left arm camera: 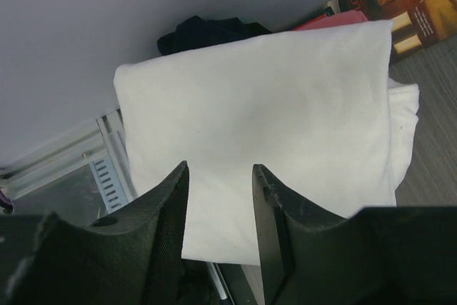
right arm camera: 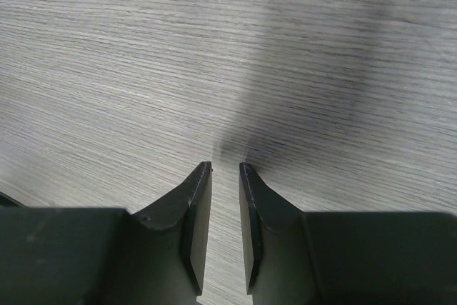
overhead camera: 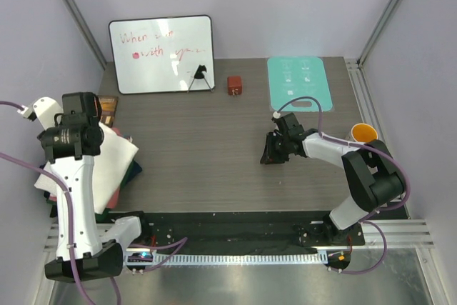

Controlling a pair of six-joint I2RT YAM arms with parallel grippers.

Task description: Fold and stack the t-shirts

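Stack of t-shirts sits at the left edge of the table (overhead camera: 207,155), against the side wall; we see wide bare tabletop between it and the right arm. Left gripper (left arm camera: 220,169) hangs over the stack, fingers well apart, holding nothing. Right gripper (right arm camera: 226,166) is low over bare wood mid-table, fingers a narrow slit apart and empty. Folded white shirt (left arm camera: 271,105) lies flat on top, its long axis roughly near-to-far in the top view. Navy shirt (left arm camera: 214,32) and pink shirt (left arm camera: 332,19) peek out beneath.
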